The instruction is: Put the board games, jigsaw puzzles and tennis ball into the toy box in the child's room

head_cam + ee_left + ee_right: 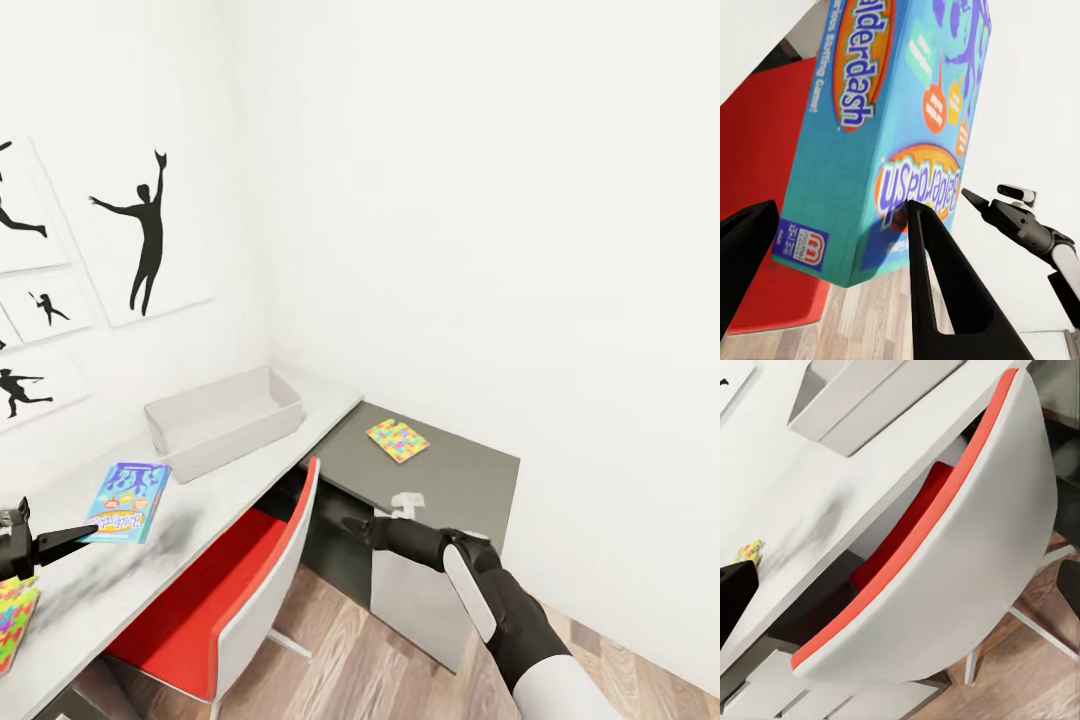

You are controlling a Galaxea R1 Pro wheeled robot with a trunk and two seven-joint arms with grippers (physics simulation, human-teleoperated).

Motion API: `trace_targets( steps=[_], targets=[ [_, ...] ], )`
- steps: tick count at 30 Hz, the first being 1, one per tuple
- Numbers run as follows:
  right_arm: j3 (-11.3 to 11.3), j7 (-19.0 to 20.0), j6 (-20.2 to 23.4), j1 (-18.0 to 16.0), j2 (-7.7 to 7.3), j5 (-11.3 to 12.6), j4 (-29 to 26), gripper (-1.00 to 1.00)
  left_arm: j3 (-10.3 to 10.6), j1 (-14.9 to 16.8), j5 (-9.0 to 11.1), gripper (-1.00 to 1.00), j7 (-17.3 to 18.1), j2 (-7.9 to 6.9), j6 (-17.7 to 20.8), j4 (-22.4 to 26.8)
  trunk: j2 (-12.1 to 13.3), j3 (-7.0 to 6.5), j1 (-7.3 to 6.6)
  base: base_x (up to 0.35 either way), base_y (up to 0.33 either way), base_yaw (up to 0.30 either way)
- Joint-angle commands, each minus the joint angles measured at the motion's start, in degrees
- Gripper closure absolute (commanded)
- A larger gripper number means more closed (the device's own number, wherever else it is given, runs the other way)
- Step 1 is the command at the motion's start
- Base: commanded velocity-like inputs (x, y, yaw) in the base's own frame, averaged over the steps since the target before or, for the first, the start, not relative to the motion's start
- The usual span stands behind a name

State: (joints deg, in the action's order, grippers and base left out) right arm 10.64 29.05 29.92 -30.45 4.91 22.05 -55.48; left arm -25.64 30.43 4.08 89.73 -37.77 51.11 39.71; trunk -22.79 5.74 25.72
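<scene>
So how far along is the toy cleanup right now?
Nothing looks done: the toy box on the white table looks empty. In hand: the left end effector holds the Balderdash board game. Left: the colorful puzzle on the gray surface and another colorful item nearby.

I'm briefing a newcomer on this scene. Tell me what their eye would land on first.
First, the bright blue board game held in the left pincer above the white table, its "Balderdash" lettering large in the left wrist view. Next, the red-and-white chair tucked under the table, and the empty grey toy box further along it by the wall. A multicoloured jigsaw puzzle lies alone on the dark grey surface beyond.
</scene>
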Motion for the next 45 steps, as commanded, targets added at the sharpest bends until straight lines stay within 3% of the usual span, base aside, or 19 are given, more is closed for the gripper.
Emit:
trace_targets(
  steps=[1,15,31,34,37,39,45],
  targets=[
    [0.09,-0.03,0.41,-0.05,0.01,0.42,-0.02,-1.0,-0.03,0.06,0.0,1.0,0.27,-0.01,0.58,0.01,-0.12,0.13,0.07,0.327,-0.142,0.005],
    [0.63,-0.16,0.56,-0.05,0.04,0.43,-0.16,-1.0,-0.03,0.06,-0.04,1.0,0.27,-0.01,0.57,0.01,-0.12,0.1,0.07,0.122,-0.042,0.008],
    [0.71,-2.0,0.85,-0.05,-0.02,0.45,-0.34,-1.0,-0.01,0.06,-0.04,1.0,0.27,0.0,0.57,0.01,-0.12,-0.32,0.07,0.069,-0.037,0.193],
    [0.71,-1.85,3.26,-0.15,-0.26,0.65,-5.22,-1.0,-0.02,0.03,-0.04,1.0,0.27,-0.01,0.57,0.01,-0.12,-0.33,0.07,0.029,-0.01,0.006],
    [0.36,-1.82,12.8,-0.22,-0.54,0.86,-16.24,-1.0,-0.03,0.0,-0.04,1.0,0.27,-0.02,0.57,0.01,-0.12,-0.33,0.07,0.007,-0.002,0.001],
    [0.1,-1.79,16.7,-0.28,-0.78,1.14,-21.24,-1.0,-0.03,-0.02,-0.04,1.0,0.27,0.03,0.57,0.01,-0.12,-0.33,0.07,0.002,-0.001,0.0],
    [-0.23,-1.75,19.4,-0.3,-1.01,1.39,-24.89,-1.0,-0.03,0.0,-0.04,1.0,0.27,0.05,0.54,0.01,-0.12,-0.34,0.07,0.013,-0.003,0.033]
  ],
)
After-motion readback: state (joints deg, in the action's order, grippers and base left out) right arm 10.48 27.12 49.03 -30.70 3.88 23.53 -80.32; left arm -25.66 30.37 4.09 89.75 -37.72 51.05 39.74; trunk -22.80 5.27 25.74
